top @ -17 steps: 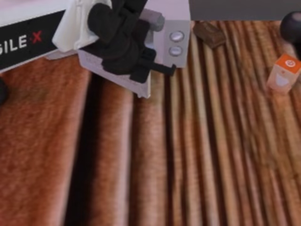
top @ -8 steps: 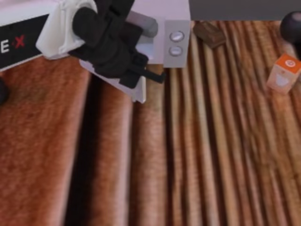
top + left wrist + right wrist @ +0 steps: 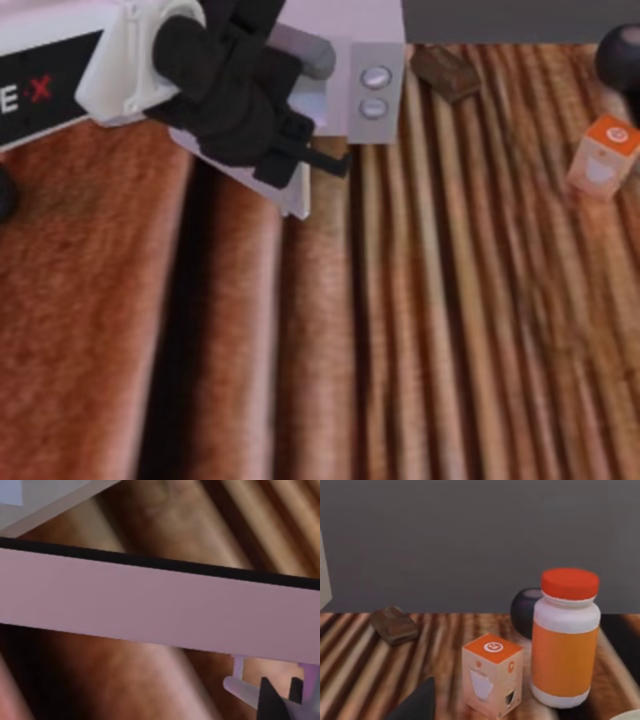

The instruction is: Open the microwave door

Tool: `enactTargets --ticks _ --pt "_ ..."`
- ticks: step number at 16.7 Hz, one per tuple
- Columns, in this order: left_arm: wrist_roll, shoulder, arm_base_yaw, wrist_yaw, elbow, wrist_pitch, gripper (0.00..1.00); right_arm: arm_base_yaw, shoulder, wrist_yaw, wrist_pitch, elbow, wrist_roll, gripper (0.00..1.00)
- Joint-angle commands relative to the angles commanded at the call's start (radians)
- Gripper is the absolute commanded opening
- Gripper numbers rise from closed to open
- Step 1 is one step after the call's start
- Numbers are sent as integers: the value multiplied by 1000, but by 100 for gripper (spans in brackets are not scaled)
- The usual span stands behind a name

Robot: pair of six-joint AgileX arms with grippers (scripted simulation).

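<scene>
Top view puts your microwave (image 3: 345,60) at the far edge of the desk (image 3: 450,320), left of centre. You see the microwave door (image 3: 295,195) swung out toward the near side, its free edge standing away from the knob panel. Two round silver knobs (image 3: 375,92) sit one above the other on that panel.

Your left end effector (image 3: 325,158) is at the door's outer edge, its dark fingers pointing toward the knob panel. The left wrist view shows a finger tip (image 3: 272,700) against a pale bar handle (image 3: 245,690) below the door's long edge; you cannot tell whether it is clenched on it.

Your right end effector is out of the top view. Only a dark sliver (image 3: 417,702) shows in the right wrist view, state unreadable.

Around, right of the microwave:
- one brown block (image 3: 447,72), near the knob panel
- one orange-and-white carton (image 3: 603,155)
- one dark round object (image 3: 620,55), partly cut off
- one white bottle with orange label and cap (image 3: 566,637), beside the carton, seen from the right wrist only

Nothing lies across the door's swing path. Desk surface is striped reddish-brown wood grain. Backdrop is a plain grey wall (image 3: 470,540).
</scene>
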Motion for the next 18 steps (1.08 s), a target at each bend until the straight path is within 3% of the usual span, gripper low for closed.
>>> enactTargets --ticks 18 --pt "11 -5 -2 15 -10 2 0 0 0 0 0 0 0 100"
